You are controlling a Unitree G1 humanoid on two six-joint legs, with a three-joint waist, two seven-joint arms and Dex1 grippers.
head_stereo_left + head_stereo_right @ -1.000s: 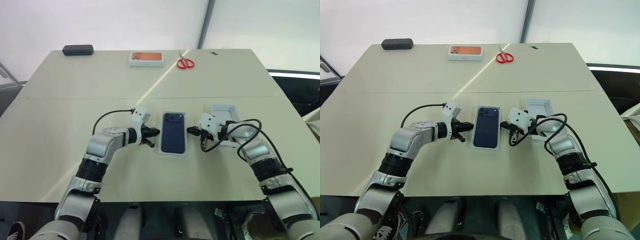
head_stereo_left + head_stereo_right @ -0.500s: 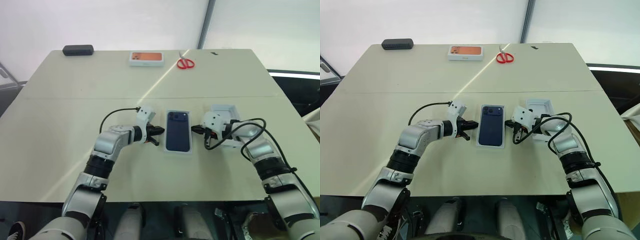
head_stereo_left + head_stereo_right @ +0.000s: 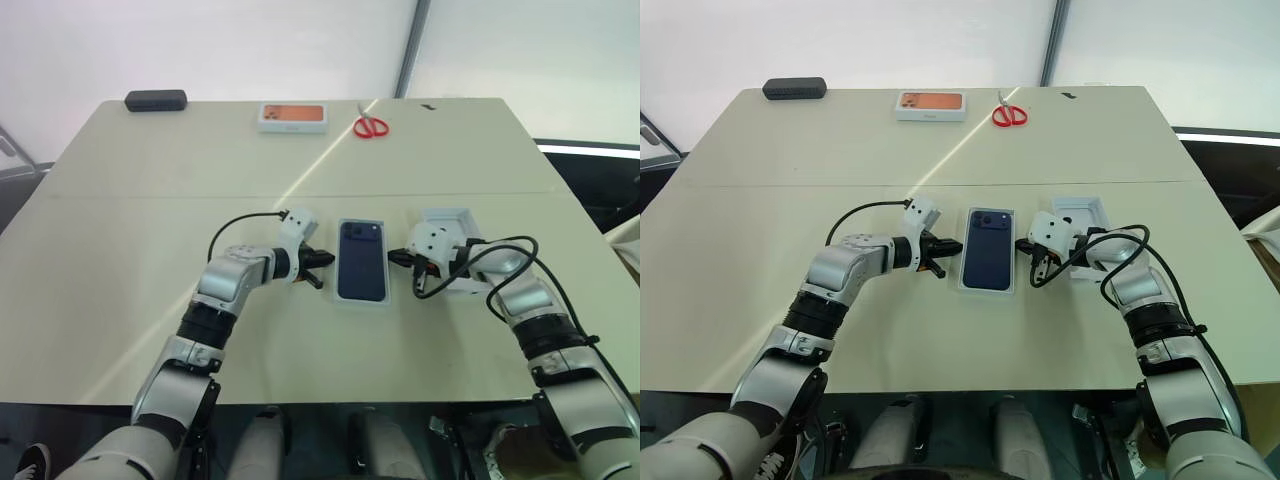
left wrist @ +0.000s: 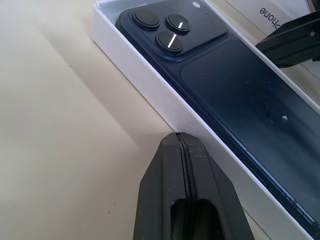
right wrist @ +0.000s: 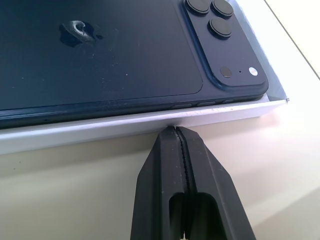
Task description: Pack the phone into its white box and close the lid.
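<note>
- Beige table (image 3: 150, 300): phone (image 3: 361, 260) lies inside white box (image 4: 150, 92).
- Left gripper (image 3: 318, 270) and right gripper (image 3: 393, 258), both closed and empty, flank it.
- Lid (image 3: 450, 228), likely light and stiff, suits holding by its long walls.

Glossy phone (image 4: 235, 95), matt cardboard box (image 4: 150, 87)

head eyes look down; wrist views close, sharing the phone (image 4: 235, 95).

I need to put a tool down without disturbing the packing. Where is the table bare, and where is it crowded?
Bare: the broad near-left stretch of the table, and the band between the scissors and the phone. Crowded: mid-table, where both shut grippers flank the white box, with the lid just right.
</note>
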